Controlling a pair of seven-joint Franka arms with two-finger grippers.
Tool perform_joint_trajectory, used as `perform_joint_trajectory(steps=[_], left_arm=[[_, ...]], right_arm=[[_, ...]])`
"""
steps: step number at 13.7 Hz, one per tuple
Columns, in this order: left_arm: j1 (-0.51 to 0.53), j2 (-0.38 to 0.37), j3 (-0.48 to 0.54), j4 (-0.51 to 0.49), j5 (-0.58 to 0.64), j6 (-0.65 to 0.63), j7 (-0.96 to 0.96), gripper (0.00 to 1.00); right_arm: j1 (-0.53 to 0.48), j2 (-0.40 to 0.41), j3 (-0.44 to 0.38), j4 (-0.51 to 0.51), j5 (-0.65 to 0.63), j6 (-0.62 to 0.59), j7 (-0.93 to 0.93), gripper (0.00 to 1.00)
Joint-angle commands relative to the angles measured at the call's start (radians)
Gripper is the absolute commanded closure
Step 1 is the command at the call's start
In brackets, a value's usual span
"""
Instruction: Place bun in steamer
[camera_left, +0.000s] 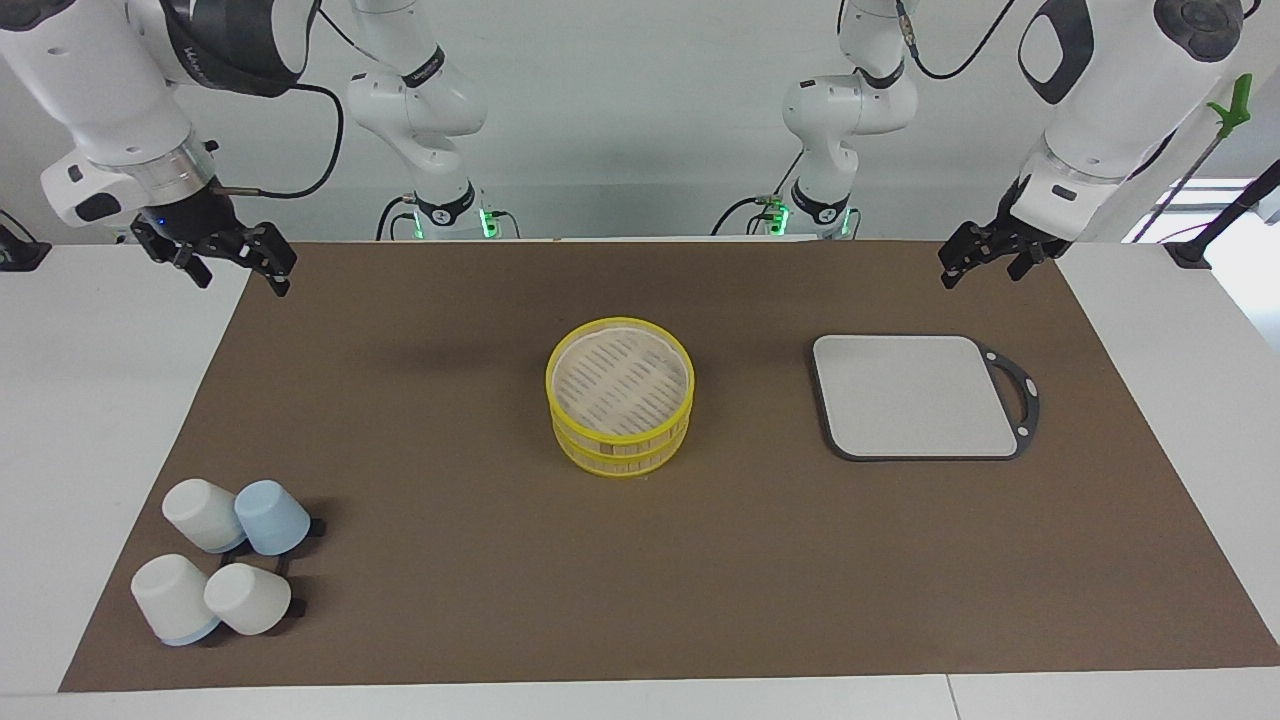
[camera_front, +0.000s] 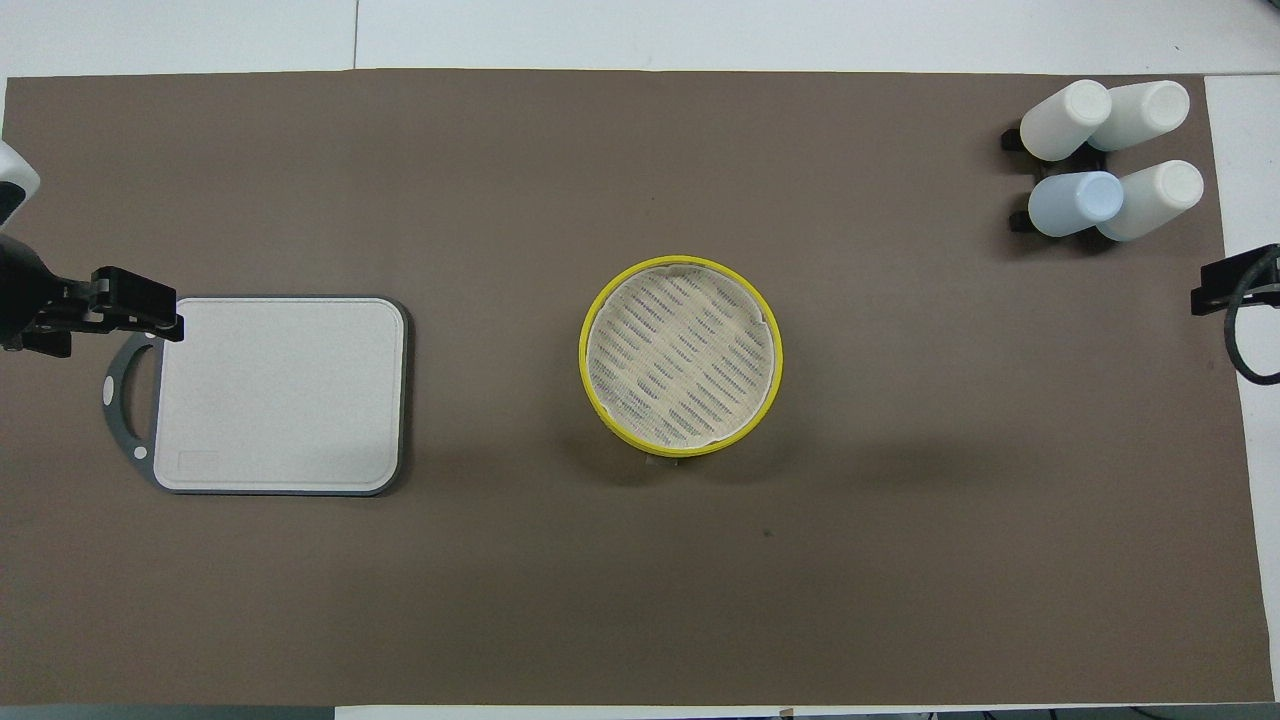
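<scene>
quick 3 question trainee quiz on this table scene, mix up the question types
1. True or false: a bun already lies on the slatted floor of the round yellow-rimmed bamboo steamer.
2. How many upturned cups stand in the cluster at the right arm's end of the brown mat? A) three B) four C) five
3. Fill in: the grey rectangular board with the dark handle lies toward the ___ arm's end of the table.

Key
1. False: the steamer is empty, and no bun shows in either view.
2. B: three white, one pale blue.
3. Left. The left gripper and right gripper both hang high up at the mat's two ends, holding nothing.
</scene>
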Motion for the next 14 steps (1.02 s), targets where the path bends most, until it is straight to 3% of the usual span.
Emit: perform_joint_trajectory(steps=[1, 14], left_arm=[[0.008, -0.028, -0.004, -0.031, 0.01, 0.018, 0.006, 0.0], [0.008, -0.028, -0.004, -0.031, 0.01, 0.018, 0.006, 0.0]], right_arm=[[-0.007, -0.02, 0.008, -0.022, -0.009, -0.002, -0.014, 0.0], [-0.003, -0.024, 0.017, -0.025, 0.041, -0.034, -0.027, 0.0]])
